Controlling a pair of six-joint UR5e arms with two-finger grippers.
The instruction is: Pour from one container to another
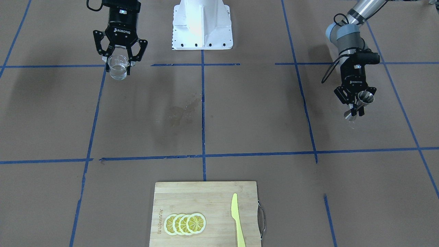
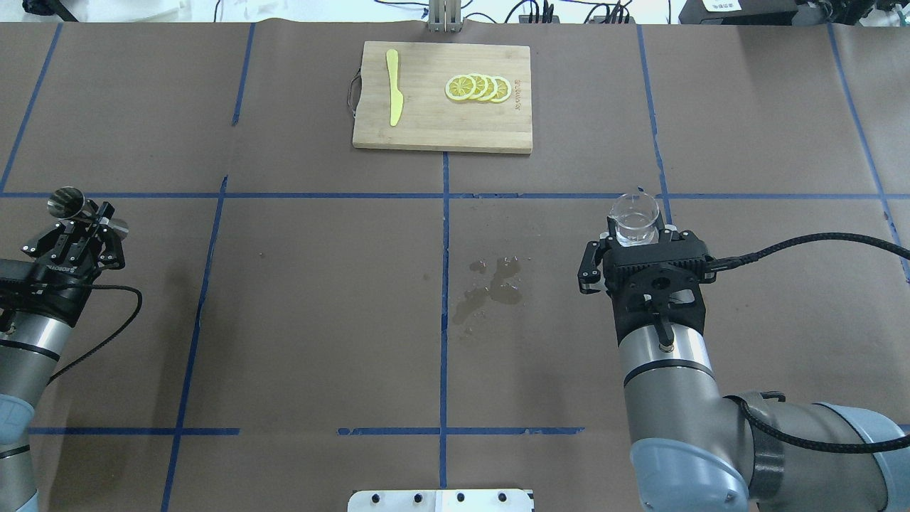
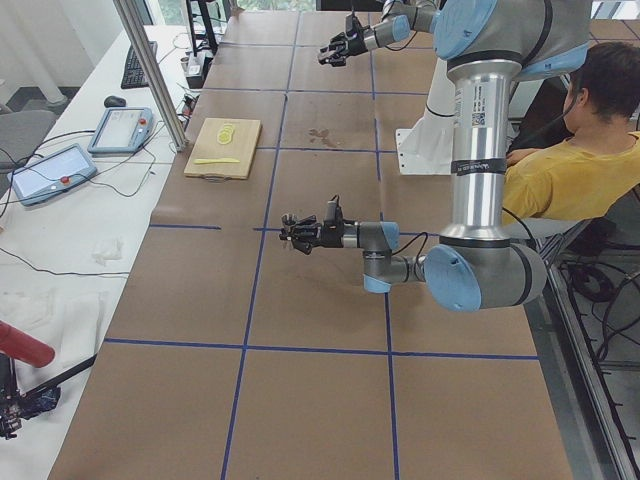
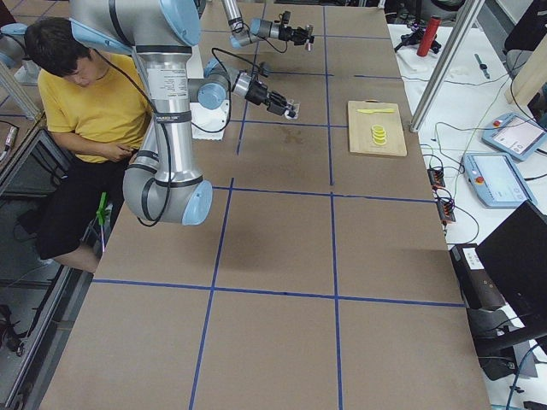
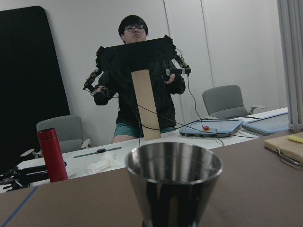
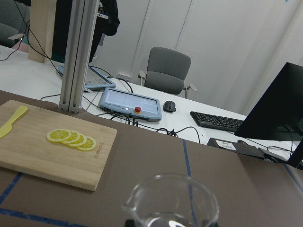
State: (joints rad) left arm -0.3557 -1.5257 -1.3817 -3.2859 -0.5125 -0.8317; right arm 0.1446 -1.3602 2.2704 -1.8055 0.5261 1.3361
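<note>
The clear glass cup (image 2: 635, 217), short and round with its pouring lip, sits upright in the right gripper (image 1: 119, 64), lifted above the table on the robot's right. Over on the far left, the silver jigger (image 5: 173, 189), hourglass-shaped, is pinched at its narrow waist by the left gripper (image 2: 91, 217), wide mouth up. The two are well apart.

ROBOTIQ is printed on the right gripper (image 1: 119, 66) and on the left gripper (image 1: 356, 107).
</note>
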